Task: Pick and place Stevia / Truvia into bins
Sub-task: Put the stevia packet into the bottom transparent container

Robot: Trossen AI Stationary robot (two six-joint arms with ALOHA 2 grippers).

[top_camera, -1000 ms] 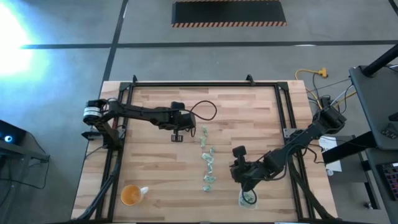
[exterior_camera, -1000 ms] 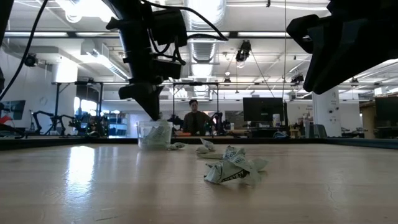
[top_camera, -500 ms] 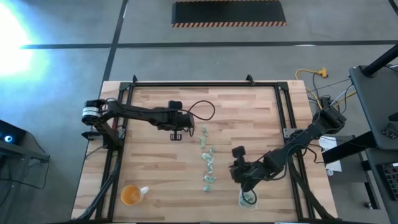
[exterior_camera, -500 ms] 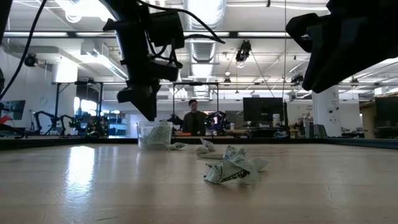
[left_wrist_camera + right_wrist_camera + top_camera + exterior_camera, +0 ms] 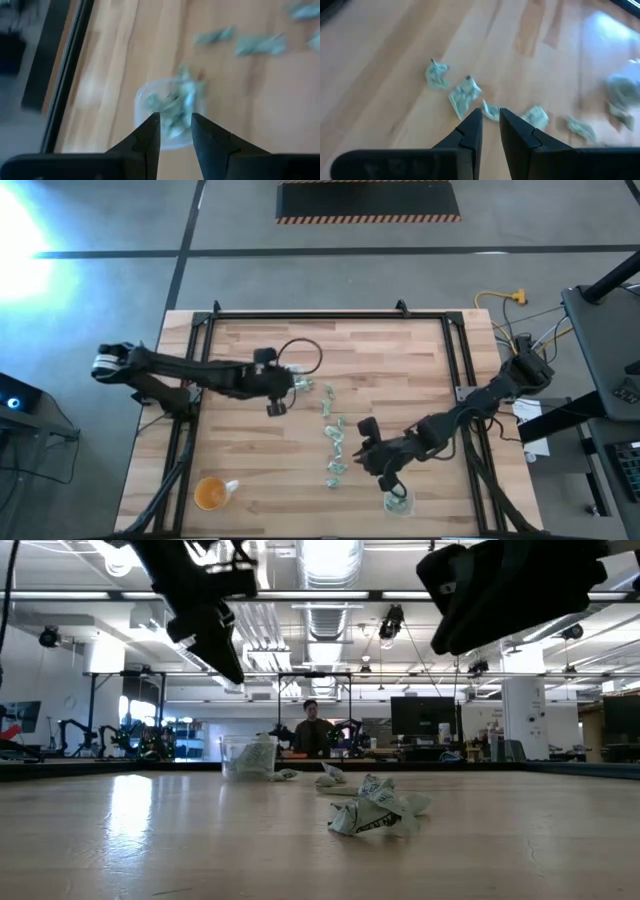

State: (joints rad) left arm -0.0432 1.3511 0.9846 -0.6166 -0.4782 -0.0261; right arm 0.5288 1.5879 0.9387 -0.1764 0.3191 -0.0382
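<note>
Though crumpled, pale green packets.

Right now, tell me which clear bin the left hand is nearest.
The bin near the table's middle, at the far end of the packet row. It sits just beside the left hand; the other bin stands at the near edge.

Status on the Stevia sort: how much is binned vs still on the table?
Partly done. Done: the left bin and right bin each hold packets. In hand: nothing visible; left gripper sits empty above its bin, right gripper hangs over loose packets. Left: a line of packets down mid-table.
</note>
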